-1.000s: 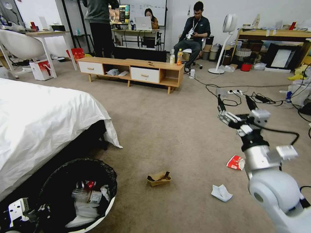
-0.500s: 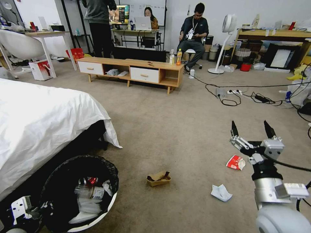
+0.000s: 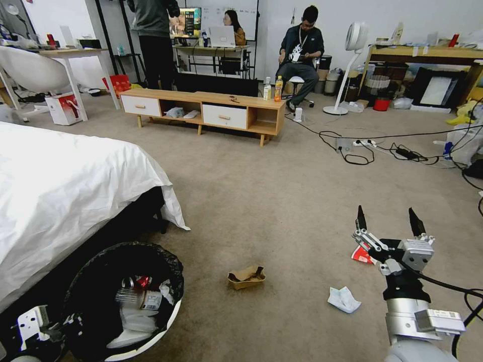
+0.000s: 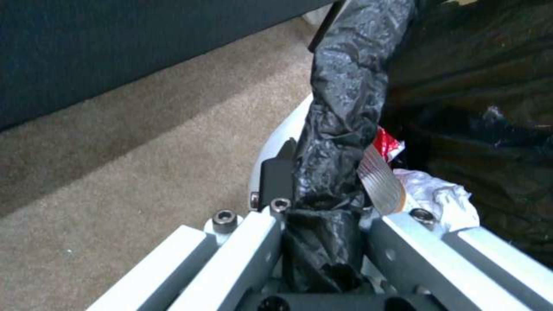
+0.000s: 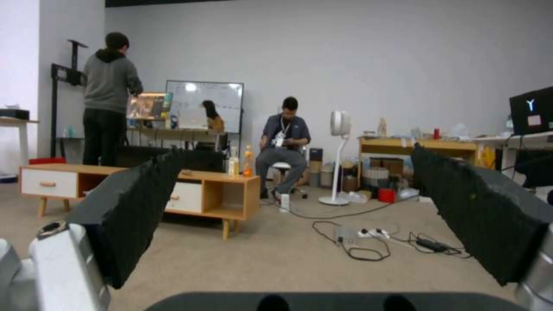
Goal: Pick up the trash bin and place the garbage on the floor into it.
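A lab staged as a bedroom. A white-sheeted bed [image 3: 65, 186] and low wooden TV cabinet [image 3: 204, 113] sit on carpet [image 3: 261, 201]. Behind them stand cluttered workbenches [image 3: 427, 53], a whiteboard [image 5: 204, 106] and trailing power cables [image 3: 372, 148].

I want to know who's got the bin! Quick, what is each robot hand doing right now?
Left gripper: shut on the bin rim.
Right gripper: open, holding nothing, above the red-and-white packet.
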